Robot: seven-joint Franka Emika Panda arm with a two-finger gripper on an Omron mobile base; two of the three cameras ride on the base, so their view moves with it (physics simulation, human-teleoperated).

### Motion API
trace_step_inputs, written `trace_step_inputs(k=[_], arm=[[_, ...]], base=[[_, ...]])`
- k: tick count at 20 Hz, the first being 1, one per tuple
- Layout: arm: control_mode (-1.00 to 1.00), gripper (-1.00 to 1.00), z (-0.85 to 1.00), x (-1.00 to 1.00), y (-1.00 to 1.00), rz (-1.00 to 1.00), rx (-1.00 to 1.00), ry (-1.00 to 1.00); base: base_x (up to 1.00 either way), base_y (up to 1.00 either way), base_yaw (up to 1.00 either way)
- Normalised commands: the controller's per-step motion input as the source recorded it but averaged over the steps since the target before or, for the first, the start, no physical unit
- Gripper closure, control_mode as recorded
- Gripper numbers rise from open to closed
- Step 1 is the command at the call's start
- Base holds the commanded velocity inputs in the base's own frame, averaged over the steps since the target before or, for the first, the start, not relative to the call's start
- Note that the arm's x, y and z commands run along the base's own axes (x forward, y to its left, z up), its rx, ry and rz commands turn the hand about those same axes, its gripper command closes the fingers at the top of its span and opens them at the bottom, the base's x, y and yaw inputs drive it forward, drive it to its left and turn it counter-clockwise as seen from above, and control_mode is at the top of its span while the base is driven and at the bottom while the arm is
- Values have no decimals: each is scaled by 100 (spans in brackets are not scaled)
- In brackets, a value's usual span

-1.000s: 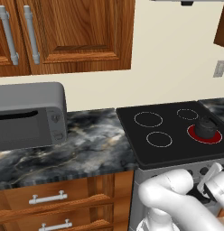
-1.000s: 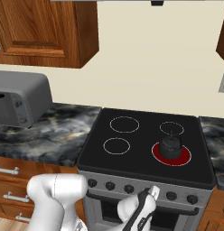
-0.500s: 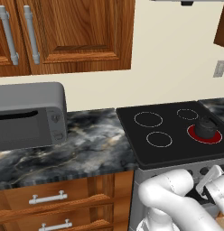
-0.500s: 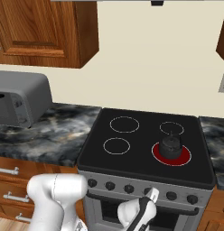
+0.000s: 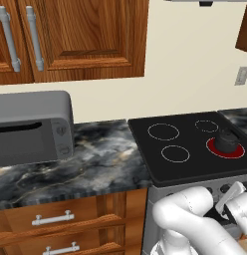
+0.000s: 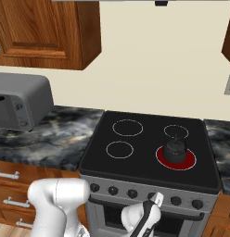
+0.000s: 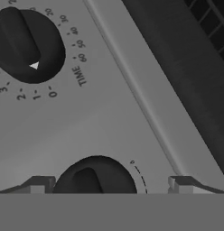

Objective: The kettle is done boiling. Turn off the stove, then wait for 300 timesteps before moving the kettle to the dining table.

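Grey oven front panel at close range, hand view: the gripper point(image 7: 107, 185) stands spread wide and holds nothing, its fingertips point(image 7: 38, 184) on either side of a black knob point(image 7: 95, 177) at bottom centre, placed so as to close on and turn it. Timer dial point(image 7: 29, 45) at upper left. Beyond, right base view: the stove point(image 6: 135, 157) carries the kettle point(image 6: 175, 149) on the glowing red burner point(image 6: 187, 163) at centre right; judged still on
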Motion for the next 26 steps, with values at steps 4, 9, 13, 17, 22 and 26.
trace_step_inputs(k=[4, 9, 13, 17, 22, 26], arm=[[-100, 100, -2, 14, -1, 0, 1, 0], [-100, 100, -1, 9, 0, 0, 1, 0], [-100, 100, 0, 0, -1, 0, 1, 0], [-100, 100, 0, 0, -14, 0, 10, 0], [-100, 100, 0, 0, -11, 0, 17, 3], [-100, 100, 0, 0, -9, 0, 18, 1]], base=[[0, 0, 0], [0, 0, 0], [0, 0, 0], [0, 0, 0], [0, 0, 0], [0, 0, 0]])
